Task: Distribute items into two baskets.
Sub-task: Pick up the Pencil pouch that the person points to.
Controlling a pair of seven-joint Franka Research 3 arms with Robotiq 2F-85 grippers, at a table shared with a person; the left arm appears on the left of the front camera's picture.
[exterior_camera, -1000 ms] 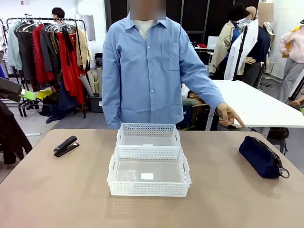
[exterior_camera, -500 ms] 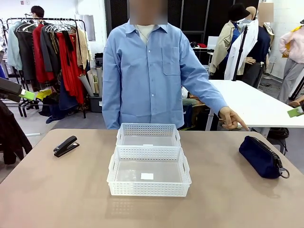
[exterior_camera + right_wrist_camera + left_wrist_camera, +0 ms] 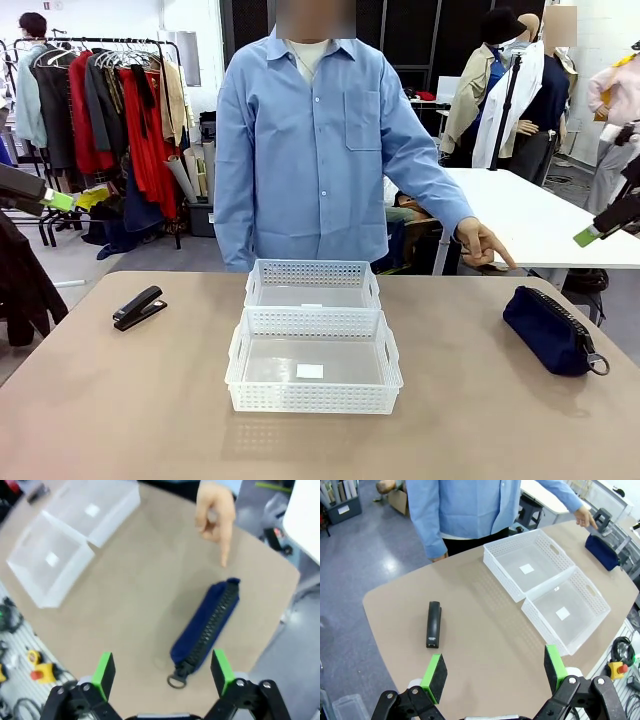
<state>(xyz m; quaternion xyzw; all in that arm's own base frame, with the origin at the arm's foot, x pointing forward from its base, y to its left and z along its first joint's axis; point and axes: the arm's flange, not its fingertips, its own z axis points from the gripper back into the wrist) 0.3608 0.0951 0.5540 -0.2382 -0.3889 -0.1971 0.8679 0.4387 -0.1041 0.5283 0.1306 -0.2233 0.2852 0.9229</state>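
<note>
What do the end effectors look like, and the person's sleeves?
Both the left end effector and right end effector: black linkages with round pivots, bright green rectangular pads. Person's sleeves: long, light blue, on a collared button shirt.

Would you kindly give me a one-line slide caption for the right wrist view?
Open right gripper hovers above the navy zip pouch while the person's hand points down at it.
</note>
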